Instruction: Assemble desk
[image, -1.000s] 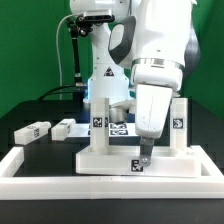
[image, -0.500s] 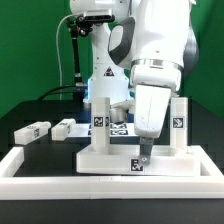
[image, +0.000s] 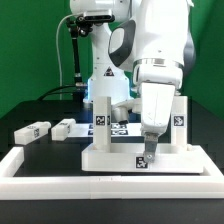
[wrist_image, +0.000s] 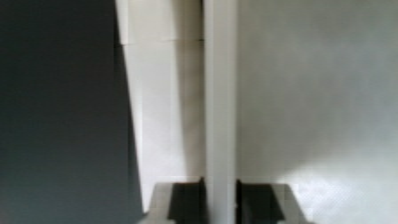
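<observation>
The white desk panel (image: 112, 153) lies on the table inside the border rail. Two square leg posts stand upright on it, one at its rear left (image: 99, 110) and one at its rear right (image: 177, 122). Two more tagged leg posts (image: 32, 131) (image: 65, 127) lie loose on the table at the exterior view's left. My gripper (image: 148, 156) reaches down onto the panel's front edge beside a tag. In the wrist view the dark fingers (wrist_image: 185, 204) sit on both sides of the panel's raised rim (wrist_image: 221, 100), with the gripper (wrist_image: 222, 202) shut on it.
The long low white U-shaped border rail (image: 100, 185) runs along the front and up the exterior view's left and right. The marker board (image: 118, 127) lies behind the panel at the arm's base. Green wall behind.
The gripper and the panel it holds have shifted slightly toward the exterior view's right. The loose legs have not moved.
</observation>
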